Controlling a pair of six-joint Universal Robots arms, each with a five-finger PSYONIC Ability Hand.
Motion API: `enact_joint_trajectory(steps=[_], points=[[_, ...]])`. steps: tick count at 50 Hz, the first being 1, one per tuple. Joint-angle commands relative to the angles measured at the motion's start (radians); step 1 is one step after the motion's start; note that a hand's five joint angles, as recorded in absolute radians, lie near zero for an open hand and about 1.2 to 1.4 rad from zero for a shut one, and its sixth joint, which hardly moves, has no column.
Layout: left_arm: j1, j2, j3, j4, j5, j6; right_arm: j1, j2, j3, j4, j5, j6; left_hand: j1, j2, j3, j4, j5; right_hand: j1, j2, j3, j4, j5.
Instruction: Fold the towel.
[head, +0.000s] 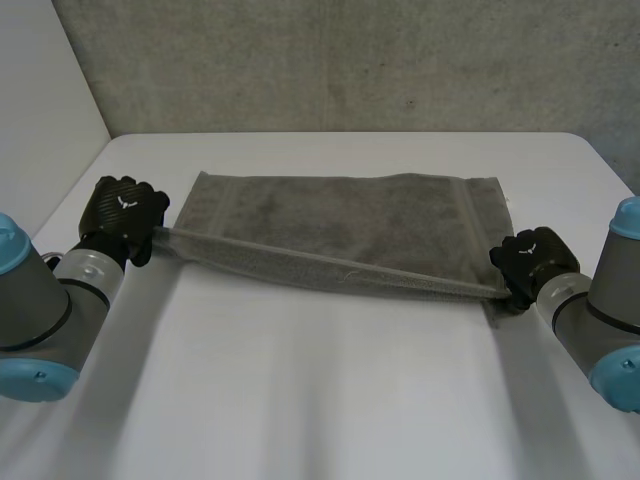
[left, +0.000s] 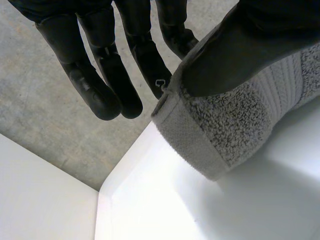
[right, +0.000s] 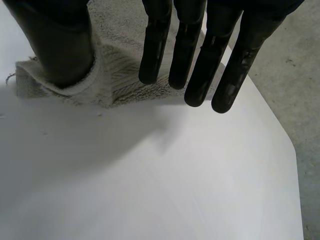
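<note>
The left hand (head: 125, 212) pinches a near corner of the grey towel (head: 340, 215) between thumb and fingers, and the right hand, part open, has its thumb in the other near corner, the towel's long near edge stretched taut between them — the far edge lies flat on the white table (head: 330, 400), straight ahead of both.

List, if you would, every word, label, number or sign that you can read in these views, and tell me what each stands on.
No words or numbers can be read anywhere.
On the back of the left hand: a small white Y-like emblem, a sign rather than letters.
On the back of the right hand: the same white emblem.
On the towel: no print or label that can be read.
</note>
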Motion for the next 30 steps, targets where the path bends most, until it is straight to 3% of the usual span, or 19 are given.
enact_joint_trajectory(steps=[1, 2, 13, 14, 15, 16, 17, 30], points=[[0.003, 0.000, -0.001, 0.003, -0.002, -0.001, -0.002, -0.003, -0.010, 0.012, -0.004, -0.004, -0.083, -0.125, -0.156, -0.127, -0.310, 0.457, 0.450, 0.452, 0.458, 0.445], [0.001, 0.000, -0.001, 0.003, -0.002, -0.001, 0.000, -0.007, -0.014, 0.014, 0.000, -0.010, -0.083, -0.125, -0.156, -0.127, -0.310, 0.670, 0.662, 0.664, 0.671, 0.657], [-0.001, 0.023, -0.012, 0.003, -0.003, -0.002, 0.000, -0.197, 0.018, -0.075, -0.001, -0.014, -0.083, -0.125, -0.156, -0.127, -0.310, 0.679, 0.672, 0.674, 0.681, 0.667], [-0.001, 0.023, -0.013, 0.003, -0.003, -0.002, 0.001, -0.192, 0.018, -0.045, -0.001, -0.013, -0.083, -0.125, -0.156, -0.127, -0.310, 0.518, 0.511, 0.513, 0.519, 0.505], [-0.001, 0.023, -0.013, 0.003, -0.003, -0.002, 0.001, -0.192, 0.018, -0.044, -0.001, -0.013, -0.083, -0.125, -0.156, -0.127, -0.310, 0.516, 0.509, 0.511, 0.517, 0.504], [-0.002, 0.023, -0.013, 0.003, -0.003, -0.002, 0.003, -0.182, 0.018, -0.010, -0.006, -0.002, -0.083, -0.125, -0.156, -0.127, -0.310, 0.161, 0.154, 0.156, 0.163, 0.149], [-0.002, 0.022, -0.013, 0.003, -0.003, -0.002, 0.003, -0.157, 0.018, 0.011, -0.001, -0.008, -0.083, -0.125, -0.156, -0.127, -0.310, 0.024, 0.017, 0.019, 0.025, 0.012], [-0.004, 0.015, -0.015, 0.003, -0.002, -0.001, -0.040, 0.056, -0.054, 0.054, -0.001, -0.008, -0.083, -0.125, -0.156, -0.127, -0.310, 0.043, 0.036, 0.038, 0.045, 0.031]])
